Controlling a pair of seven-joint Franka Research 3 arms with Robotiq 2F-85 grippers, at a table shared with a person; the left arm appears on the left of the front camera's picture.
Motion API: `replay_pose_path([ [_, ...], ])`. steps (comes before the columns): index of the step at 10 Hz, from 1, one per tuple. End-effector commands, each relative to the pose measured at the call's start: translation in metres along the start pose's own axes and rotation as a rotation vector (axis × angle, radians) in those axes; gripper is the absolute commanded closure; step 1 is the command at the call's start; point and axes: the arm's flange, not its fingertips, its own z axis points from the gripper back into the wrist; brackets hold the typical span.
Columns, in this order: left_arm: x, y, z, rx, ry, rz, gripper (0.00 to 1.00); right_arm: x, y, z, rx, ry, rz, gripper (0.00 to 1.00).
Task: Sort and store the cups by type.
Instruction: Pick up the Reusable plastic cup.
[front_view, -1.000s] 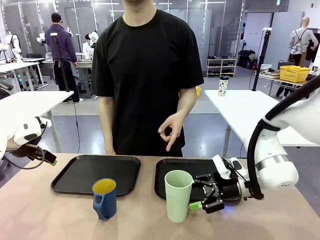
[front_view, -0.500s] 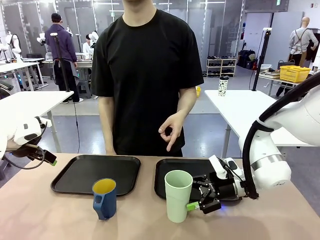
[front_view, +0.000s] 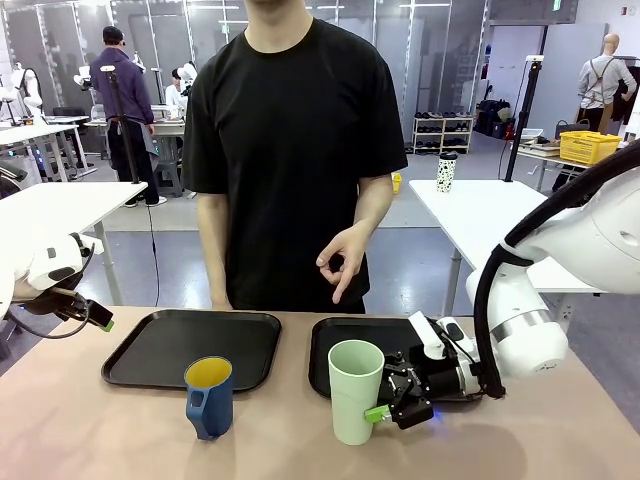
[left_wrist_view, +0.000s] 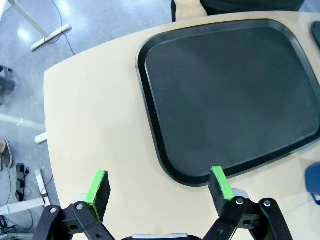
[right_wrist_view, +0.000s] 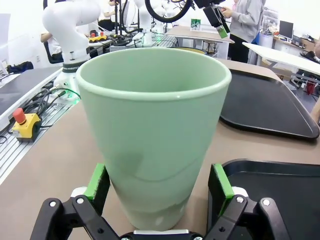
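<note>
Right gripper (right_wrist_view: 159, 184): my jaws stand wide open, flanking the tumbler (right_wrist_view: 150, 125) beside the right tray (front_view: 320, 362). Left gripper (left_wrist_view: 160, 186): jaws wide open, empty, by the left tray (left_wrist_view: 225, 100).

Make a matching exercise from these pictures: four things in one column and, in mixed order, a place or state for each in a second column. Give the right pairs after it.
Things
1. mint-green tumbler
2. blue mug
3. left gripper
4. right tray

Places or states
A. open, above the table near the left tray
B. lying behind the tumbler
C. standing between the open jaws of the right gripper
D. yellow inside, standing in front of the left tray

Pairs: 1-C, 2-D, 3-A, 4-B
</note>
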Motion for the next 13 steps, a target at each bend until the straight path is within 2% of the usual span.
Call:
replay_pose_path([
  [1,0.000,0.001,0.001,0.006,0.001,-0.008,0.00,-0.002,-0.007,-0.009,0.029,-0.010,0.024,0.00],
  [13,0.000,0.001,0.001,0.006,0.001,-0.008,0.00,-0.013,-0.020,-0.029,0.124,-0.078,0.044,0.00],
])
